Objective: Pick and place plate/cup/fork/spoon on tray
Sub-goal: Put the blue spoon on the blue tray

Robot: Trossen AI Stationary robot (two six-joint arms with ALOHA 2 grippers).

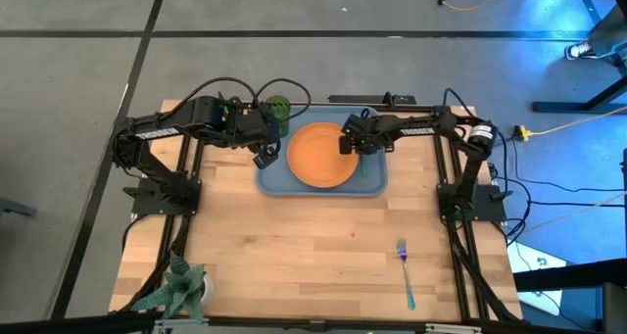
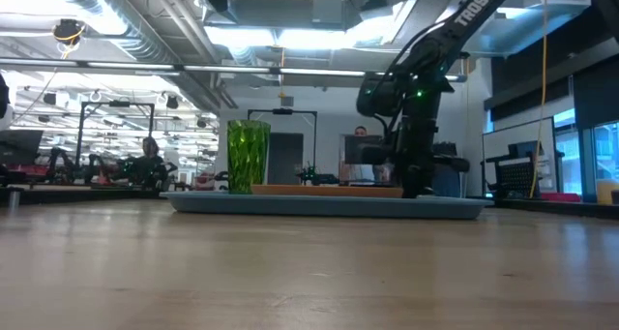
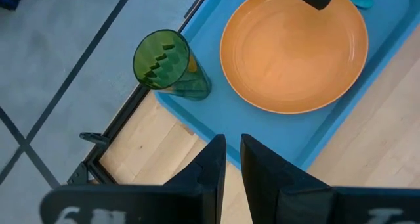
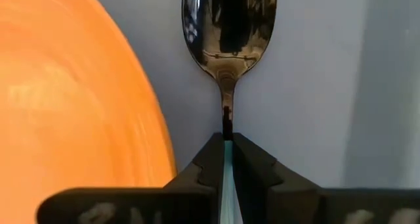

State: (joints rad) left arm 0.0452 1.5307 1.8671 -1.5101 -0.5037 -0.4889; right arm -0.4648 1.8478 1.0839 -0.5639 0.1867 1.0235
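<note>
While the right tool clenched the spoon beside the plate, releasing early risked its bowl riding the rim; the left tool hovered slightly open, empty.

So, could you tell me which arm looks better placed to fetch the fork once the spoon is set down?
Probably the right: the fork lies on the table's right side, nearer that arm's base. The left gripper waits at the tray's left edge.

High cam overhead, low cam table-level; both share tray, wrist cams close.
</note>
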